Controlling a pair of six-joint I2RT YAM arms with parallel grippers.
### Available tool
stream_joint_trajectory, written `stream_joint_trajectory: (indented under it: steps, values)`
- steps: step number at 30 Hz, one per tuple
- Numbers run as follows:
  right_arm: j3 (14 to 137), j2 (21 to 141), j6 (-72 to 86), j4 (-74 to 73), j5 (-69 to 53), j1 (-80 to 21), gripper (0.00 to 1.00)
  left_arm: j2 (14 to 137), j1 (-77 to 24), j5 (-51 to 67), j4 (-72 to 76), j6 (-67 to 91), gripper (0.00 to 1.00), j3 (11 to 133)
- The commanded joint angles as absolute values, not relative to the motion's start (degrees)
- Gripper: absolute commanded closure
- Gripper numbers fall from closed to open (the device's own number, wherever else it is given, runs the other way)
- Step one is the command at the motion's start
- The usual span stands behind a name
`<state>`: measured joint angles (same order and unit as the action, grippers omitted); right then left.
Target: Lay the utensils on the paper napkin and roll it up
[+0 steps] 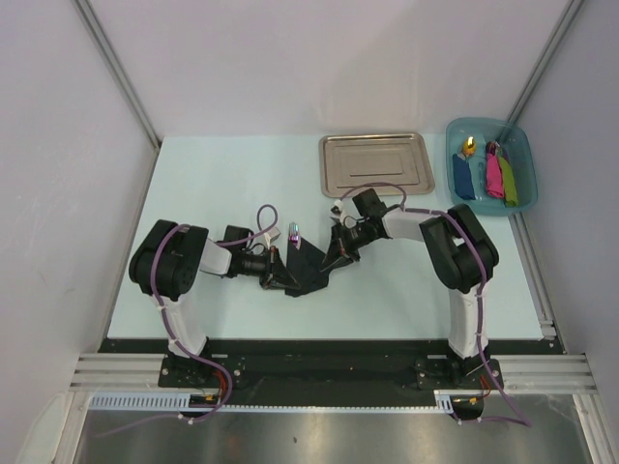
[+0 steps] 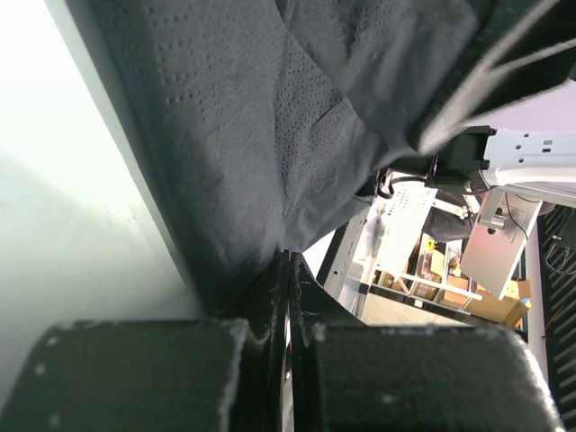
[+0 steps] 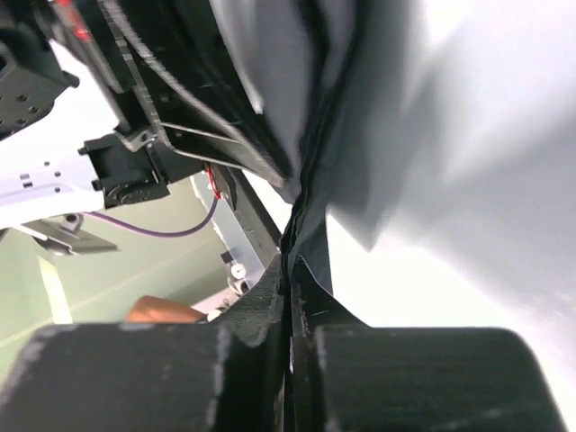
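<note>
- While both arms meet over the middle of the table (image 1: 213, 193), the left gripper (image 2: 288, 274) is closed tight on a fold of the paper napkin (image 2: 270, 135). The right gripper (image 3: 290, 270) is closed on another part of the same black sheet.
- The napkin sits bunched between the two grippers. It is well apart from the steel tray (image 1: 377, 164) and from the teal bin (image 1: 484, 121) at the far side.
- I judge that the step in hand is the rolling. To do it well, both grippers should turn together and at the same speed, so that the thin paper does not tear between them.
- I would pull only gently, because the sheet already looks creased and stretched in the left wrist view.
- The roll should be kept low and level, so that what is inside cannot slide out of an open end.
- From above, only a slim purplish and silvery tip of the utensils (image 1: 293, 232) shows, just beside the far edge of the napkin. I cannot tell how many pieces are wrapped, or whether this one lies inside the fold.
- The right wrist view is blurred, so the shape of the paper there is hard to read.
- Whether the napkin touches the table under the grippers is hidden by the arms.
</note>
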<state>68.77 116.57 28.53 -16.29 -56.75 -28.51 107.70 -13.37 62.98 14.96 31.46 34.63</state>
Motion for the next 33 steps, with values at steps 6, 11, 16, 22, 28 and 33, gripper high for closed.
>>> stream_joint_trajectory:
  steps: [6,11,16,22,28,33]
  values:
    - [76.3,119.5,34.4,-9.8,-57.9,-33.0,1.0,108.4,-12.7,54.2,12.3,26.7,1.0,33.8]
    - [78.9,123.0,35.9,-8.8,-56.8,-35.5,1.0,108.5,-12.7,54.3,12.2,26.7,1.0,33.9]
    - [80.1,126.1,36.1,-8.3,-54.9,-36.1,1.0,107.8,-12.7,54.3,12.0,26.3,1.0,33.9]
    - [79.7,126.2,35.2,-9.3,-55.5,-35.8,0.98,107.8,-12.7,54.3,12.0,26.2,1.0,33.9]
    - [78.3,122.0,29.7,-18.7,-53.5,-32.3,0.52,107.8,-12.7,54.4,12.0,26.2,1.0,33.9]
    - [78.4,119.8,24.9,-25.7,-48.6,-30.3,0.25,107.9,-12.7,54.2,12.2,26.3,1.0,33.8]
